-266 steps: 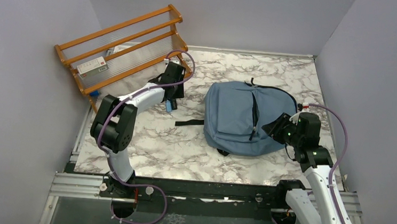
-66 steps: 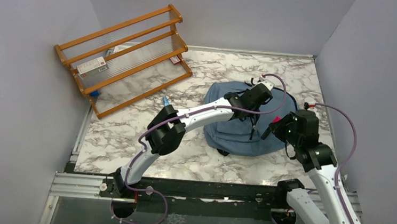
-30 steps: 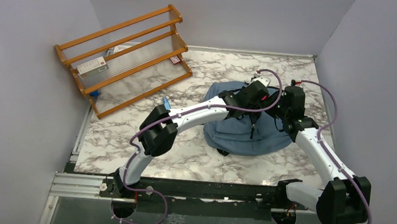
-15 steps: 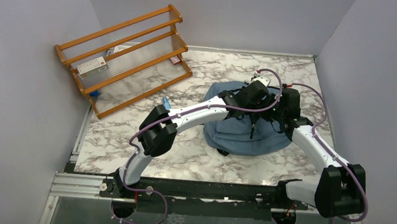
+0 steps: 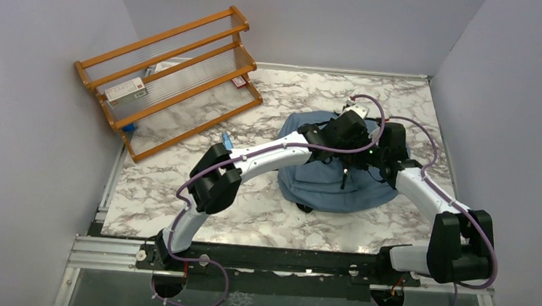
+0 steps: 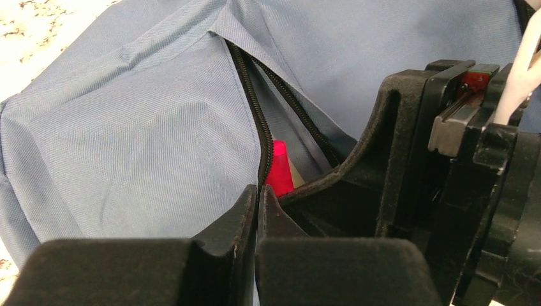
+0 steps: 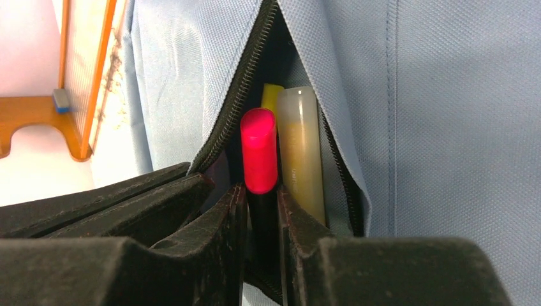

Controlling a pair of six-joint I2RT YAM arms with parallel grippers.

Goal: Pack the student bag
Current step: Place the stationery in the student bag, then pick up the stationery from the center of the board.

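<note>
The student bag [image 5: 317, 182] lies on the marble bench [image 5: 249, 202], toward 3 o'clock from its middle. At the bag's 1 o'clock part the left hand [image 6: 257, 193], fingers pressed together, pinches fabric at the zipper [image 6: 245, 83] edge of an open pocket. The right hand [image 7: 261, 199] grips a red-capped marker [image 7: 258, 150] narrowly in that opening, just beside a yellowish tube [image 7: 301, 153].

an orange wooden rack [image 5: 168, 79] with clear ribbed shelves stands at an angle in the far left corner of the white marble table [image 5: 249, 210]. a small white box with a red label [image 5: 125, 90] lies on one of its shelves. a small light blue thing [image 5: 225, 139] lies on the table near the rack's front.
</note>
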